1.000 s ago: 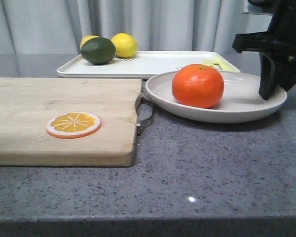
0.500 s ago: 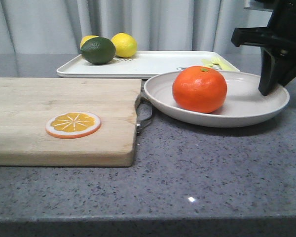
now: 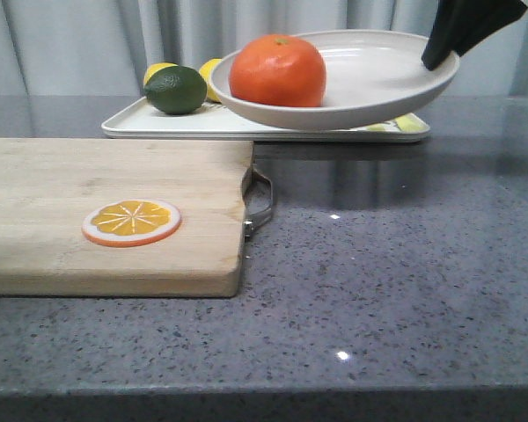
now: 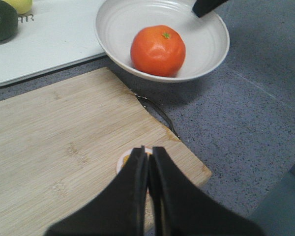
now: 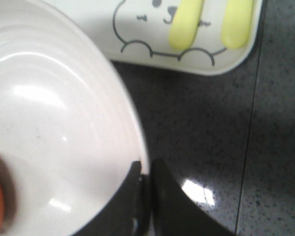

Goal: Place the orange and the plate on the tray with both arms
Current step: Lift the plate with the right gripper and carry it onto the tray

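Note:
My right gripper (image 3: pixel 440 58) is shut on the right rim of the off-white plate (image 3: pixel 370 83) and holds it in the air, tilted, above the front edge of the white tray (image 3: pixel 158 126). The orange (image 3: pixel 277 70) sits in the plate's left half. In the right wrist view my right gripper (image 5: pixel 146 169) pinches the plate rim (image 5: pixel 132 123), with the tray's yellow-green markings (image 5: pixel 187 22) beyond. My left gripper (image 4: pixel 147 153) is shut and empty above the cutting board. The left wrist view also shows the plate (image 4: pixel 206 54) and the orange (image 4: pixel 158 50).
A wooden cutting board (image 3: pixel 97 189) with an orange slice disc (image 3: pixel 130 221) and a metal handle (image 3: pixel 262 204) lies at the left. A dark green fruit (image 3: pixel 175 90) and yellow lemons (image 3: pixel 158 70) sit at the tray's left end. Grey curtains hang behind.
My right gripper has lifted the plate with the orange off the table and carried it up and left, over the tray's front edge. The orange has shifted toward the plate's left side.

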`<state>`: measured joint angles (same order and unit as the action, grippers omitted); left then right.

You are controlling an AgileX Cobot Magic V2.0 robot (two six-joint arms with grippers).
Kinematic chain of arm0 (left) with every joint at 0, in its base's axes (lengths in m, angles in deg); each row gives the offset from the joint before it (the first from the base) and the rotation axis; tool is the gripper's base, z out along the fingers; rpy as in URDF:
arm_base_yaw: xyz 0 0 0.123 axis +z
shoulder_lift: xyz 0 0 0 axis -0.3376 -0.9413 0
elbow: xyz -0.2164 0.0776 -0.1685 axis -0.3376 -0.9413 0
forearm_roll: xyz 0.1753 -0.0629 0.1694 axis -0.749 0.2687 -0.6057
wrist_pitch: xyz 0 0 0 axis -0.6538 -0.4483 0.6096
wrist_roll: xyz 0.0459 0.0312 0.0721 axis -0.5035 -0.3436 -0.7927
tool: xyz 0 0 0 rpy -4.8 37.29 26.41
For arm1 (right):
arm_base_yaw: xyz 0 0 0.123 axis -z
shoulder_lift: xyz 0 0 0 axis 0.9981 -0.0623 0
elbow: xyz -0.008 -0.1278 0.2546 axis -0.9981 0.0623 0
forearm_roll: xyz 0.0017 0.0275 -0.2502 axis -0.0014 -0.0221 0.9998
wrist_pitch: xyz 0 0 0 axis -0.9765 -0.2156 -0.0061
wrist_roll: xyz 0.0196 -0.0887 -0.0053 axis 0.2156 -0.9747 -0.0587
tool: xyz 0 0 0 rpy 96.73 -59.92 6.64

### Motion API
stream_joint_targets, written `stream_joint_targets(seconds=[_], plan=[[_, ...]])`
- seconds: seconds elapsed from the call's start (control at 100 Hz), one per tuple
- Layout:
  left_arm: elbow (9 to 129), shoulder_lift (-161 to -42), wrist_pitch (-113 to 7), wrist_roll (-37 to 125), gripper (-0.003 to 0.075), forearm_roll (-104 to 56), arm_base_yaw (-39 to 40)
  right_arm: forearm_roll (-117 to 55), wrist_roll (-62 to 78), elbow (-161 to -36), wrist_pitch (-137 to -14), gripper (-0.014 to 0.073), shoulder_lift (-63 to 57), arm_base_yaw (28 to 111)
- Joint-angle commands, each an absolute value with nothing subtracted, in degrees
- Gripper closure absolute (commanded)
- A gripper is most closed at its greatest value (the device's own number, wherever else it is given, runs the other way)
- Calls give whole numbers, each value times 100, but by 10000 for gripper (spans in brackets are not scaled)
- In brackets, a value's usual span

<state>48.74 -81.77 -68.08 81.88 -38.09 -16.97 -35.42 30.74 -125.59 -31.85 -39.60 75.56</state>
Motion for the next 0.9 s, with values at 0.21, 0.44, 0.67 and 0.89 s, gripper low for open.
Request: stream_joint_targets(seconds=[0.21, 0.44, 0.67, 0.89], plan=[[5021, -8167, -6393, 8176, 741, -3764, -1692, -4010, 3026, -14519, -3091, 662, -4992, 7594], [5021, -8167, -6385, 8176, 741, -3764, -1692, -4068, 3026, -16279, -2517, 660, -6204, 7594], [5021, -8167, -6342, 8176, 741, -3764, -1692, -4068, 3139, -17882, -2170, 660, -7191, 7601], [5021, -8167, -6307, 8176, 741, -3764, -1692, -4068, 3317, -18515, -2175, 660, -7734, 7666]])
